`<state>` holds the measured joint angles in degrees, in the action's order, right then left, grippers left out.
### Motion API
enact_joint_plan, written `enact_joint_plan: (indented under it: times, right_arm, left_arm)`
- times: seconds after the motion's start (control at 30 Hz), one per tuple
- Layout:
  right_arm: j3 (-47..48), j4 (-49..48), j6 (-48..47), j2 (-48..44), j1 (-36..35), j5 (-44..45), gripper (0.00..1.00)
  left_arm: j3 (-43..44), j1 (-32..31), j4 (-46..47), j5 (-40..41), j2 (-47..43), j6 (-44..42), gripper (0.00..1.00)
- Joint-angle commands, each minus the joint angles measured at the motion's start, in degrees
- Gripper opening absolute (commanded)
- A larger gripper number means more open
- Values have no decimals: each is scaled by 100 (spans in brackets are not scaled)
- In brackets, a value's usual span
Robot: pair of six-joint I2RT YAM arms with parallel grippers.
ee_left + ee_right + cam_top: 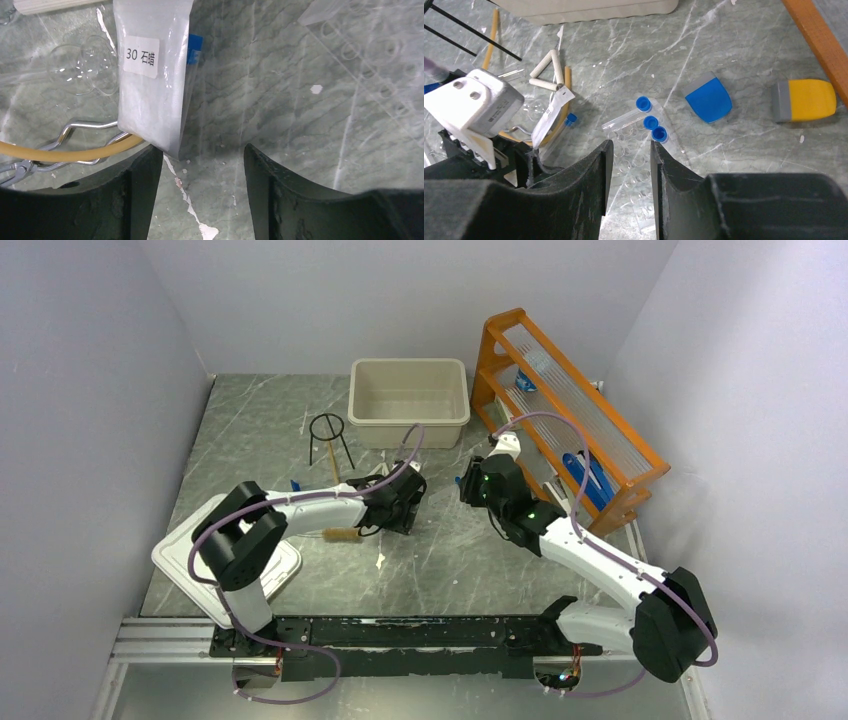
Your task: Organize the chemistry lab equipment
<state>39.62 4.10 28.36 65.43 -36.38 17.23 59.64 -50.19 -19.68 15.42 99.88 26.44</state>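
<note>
My left gripper [203, 155] is open and low over the table. The lower corner of the white packet [152, 80] lies just before its left finger. The tan rubber tube [65, 152] and metal tongs [75, 132] lie left of it. My right gripper [629, 145] is open with a narrow gap, above a clear plastic tray with holes [639, 167]. Three blue-capped tubes [646, 114] lie just beyond its fingertips. The white triangle [549, 72] and the packet [549, 120] are to the left. The black tripod ring [330, 435] stands left of the tub. The brush [340, 534] lies near the left arm.
The beige tub [408, 400] stands at the back, the orange rack [565, 420] at the right, the white lid [225, 560] at the near left. A blue pad [708, 97] and a yellow-and-grey piece [804, 100] lie by the rack. Clear glassware [75, 70] lies beside the packet.
</note>
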Motion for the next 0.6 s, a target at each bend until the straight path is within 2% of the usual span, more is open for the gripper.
enact_joint_plan:
  times: [0.0,0.17,0.3,0.4,0.57]
  right_arm:
    - [-76,-194,-18,53,30,-118,37]
    - [-120,-199,22,35,34,-133,37]
    - [-126,-190,53,6,32,-116,37]
    - [-121,-190,56,-6,33,-115,37]
    - [-128,-173,90,-17,35,-97,37]
  left_arm:
    - [125,-16,27,249,170,43,65]
    - [13,-16,208,94,240,-41,62]
    - [25,-12,127,384,343,6,43]
    - [33,-22,119,422,430,-30,36]
    - [1,-26,220,405,463,-89,35]
